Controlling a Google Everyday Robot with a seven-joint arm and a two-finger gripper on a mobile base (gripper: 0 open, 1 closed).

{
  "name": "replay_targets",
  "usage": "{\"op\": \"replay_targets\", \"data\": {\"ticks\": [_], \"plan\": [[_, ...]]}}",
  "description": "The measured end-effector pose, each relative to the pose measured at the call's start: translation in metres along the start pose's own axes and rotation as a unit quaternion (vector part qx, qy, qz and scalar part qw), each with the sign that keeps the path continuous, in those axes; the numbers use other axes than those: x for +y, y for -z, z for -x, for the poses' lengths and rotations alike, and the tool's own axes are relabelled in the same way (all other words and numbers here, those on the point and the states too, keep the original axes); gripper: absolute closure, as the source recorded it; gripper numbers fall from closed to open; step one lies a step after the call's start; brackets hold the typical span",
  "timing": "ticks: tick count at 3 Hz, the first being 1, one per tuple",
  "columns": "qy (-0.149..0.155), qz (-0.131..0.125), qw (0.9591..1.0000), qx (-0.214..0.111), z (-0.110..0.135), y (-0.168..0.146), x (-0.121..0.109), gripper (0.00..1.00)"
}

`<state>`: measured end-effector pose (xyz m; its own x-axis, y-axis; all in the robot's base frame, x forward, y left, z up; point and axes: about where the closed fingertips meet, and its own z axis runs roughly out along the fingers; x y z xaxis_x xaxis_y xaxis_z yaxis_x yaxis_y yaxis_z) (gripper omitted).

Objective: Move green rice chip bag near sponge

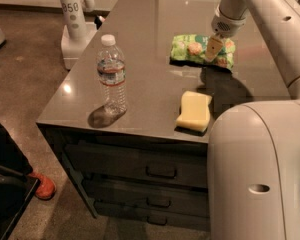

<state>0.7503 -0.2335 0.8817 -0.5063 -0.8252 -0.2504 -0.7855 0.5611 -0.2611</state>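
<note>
Brown polished floor (25, 99) fills the left of my feed, with a red shoe (42, 186) at its lower edge and a white post marked 050 (71, 14) standing behind the corner of the grey cabinet top (140, 24). On that top, well to the left of the gripper (212, 48) and closer to the front edge, a clear water bottle (111, 76) with a white cap stands upright. Dark drawers (160, 171) run below the front edge. Further right, the sponge (195, 111) lies flat at the front edge, on the near side of the gripper and a little to its left, well apart from it. The green rice chip bag (187, 46) lies flat towards the back, directly beneath the gripper, which hangs over the bag's right half with its tip pointing down. The gripper is about half open and closing, but I cannot tell from here whether it touches the bag. My white arm (270, 29) slants down from the upper right.
</note>
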Motion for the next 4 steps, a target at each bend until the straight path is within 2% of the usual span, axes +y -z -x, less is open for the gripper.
{"op": "replay_targets", "data": {"ticks": [1, 2, 3, 4], "plan": [[0.007, 0.005, 0.9998, -0.016, 0.001, 0.008, 0.005, 0.78], [0.014, 0.006, 0.9994, -0.030, -0.004, 0.025, 0.014, 0.99], [0.023, 0.004, 0.9987, -0.045, -0.019, 0.056, 0.036, 1.00], [0.018, 0.006, 0.9988, -0.046, -0.034, 0.069, 0.050, 1.00]]}}
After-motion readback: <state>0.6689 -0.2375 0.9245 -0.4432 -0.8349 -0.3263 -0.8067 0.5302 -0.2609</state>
